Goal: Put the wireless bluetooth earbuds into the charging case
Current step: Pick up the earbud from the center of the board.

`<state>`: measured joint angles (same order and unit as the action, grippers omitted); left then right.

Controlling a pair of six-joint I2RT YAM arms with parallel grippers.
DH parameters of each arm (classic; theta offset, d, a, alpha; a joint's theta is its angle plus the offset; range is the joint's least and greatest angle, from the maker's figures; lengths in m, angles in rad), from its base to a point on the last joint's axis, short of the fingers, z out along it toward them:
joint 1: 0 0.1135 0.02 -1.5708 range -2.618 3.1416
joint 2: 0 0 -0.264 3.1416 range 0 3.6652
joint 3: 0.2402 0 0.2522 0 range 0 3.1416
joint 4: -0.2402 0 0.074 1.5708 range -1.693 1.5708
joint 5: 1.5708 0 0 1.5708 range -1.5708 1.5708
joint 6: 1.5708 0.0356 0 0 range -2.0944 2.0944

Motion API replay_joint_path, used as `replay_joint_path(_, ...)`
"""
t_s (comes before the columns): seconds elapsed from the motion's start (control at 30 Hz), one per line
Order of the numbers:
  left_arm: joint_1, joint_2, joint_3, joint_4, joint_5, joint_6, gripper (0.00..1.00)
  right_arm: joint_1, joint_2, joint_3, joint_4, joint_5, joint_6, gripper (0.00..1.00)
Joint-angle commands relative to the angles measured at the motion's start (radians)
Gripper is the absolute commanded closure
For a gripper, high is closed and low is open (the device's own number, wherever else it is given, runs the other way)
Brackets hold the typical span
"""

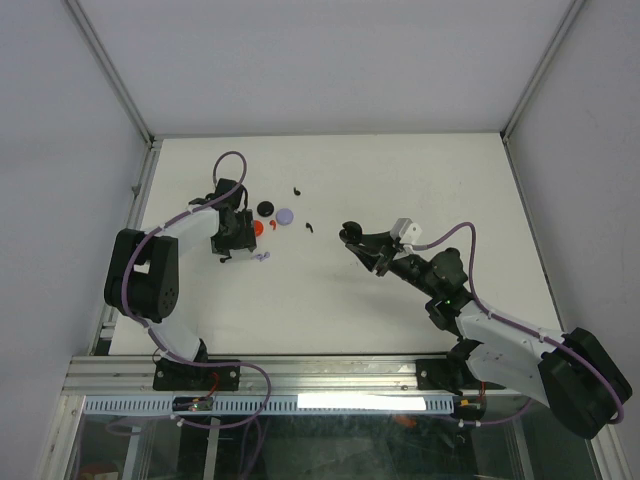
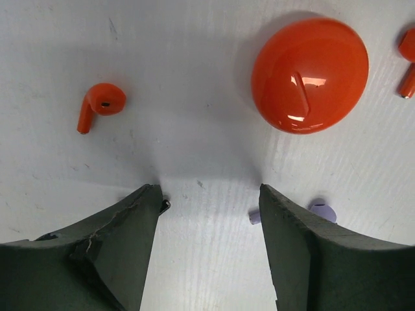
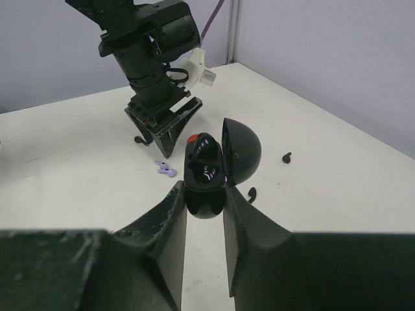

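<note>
Red glossy hook-shaped plastic earbud [image 2: 100, 103] lies on the white tabletop [image 2: 194, 129], ahead of my left end effector [image 2: 211, 191], fingers apart. I judge it light, rigid, slippery: pinch across the bulb. My right end effector [image 3: 203, 191] clamps the open black round charging case [image 3: 241, 150].

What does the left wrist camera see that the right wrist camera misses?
Left wrist only: a red earbud lying left of the closed red case. Right wrist only: the right gripper shut on an open black case, plus two black earbuds. Both: the open left gripper, a black earbud and a pale purple earbud beside it; a red sliver behind the black case may be that red case.
</note>
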<state>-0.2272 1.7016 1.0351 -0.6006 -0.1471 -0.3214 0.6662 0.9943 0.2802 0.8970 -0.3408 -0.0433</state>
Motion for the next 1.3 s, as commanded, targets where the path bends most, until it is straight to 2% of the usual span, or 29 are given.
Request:
replay_joint_path(0.0, 0.011, -0.043, -0.016, 0.0, 0.067, 0.026, 0.38, -0.001, -0.022, 0.002, 0.071, 0.012, 0.003, 1.0)
replay_joint_path(0.43, 0.01, -0.15, -0.066, -0.059, 0.102, -0.007, 0.39, -0.003, -0.011, 0.007, 0.076, 0.001, 0.009, 1.0)
replay_joint_path(0.63, 0.014, -0.212, -0.047, -0.084, 0.013, -0.016, 0.35, -0.003, -0.011, 0.009, 0.076, -0.003, 0.011, 1.0)
replay_joint_path(0.87, 0.048, -0.149, -0.01, -0.125, -0.095, -0.008, 0.34, -0.003, -0.015, 0.005, 0.072, -0.003, 0.013, 1.0)
replay_joint_path(1.27, 0.063, -0.025, 0.042, -0.093, -0.102, 0.019, 0.5, -0.003, -0.011, 0.004, 0.074, -0.001, 0.013, 1.0)
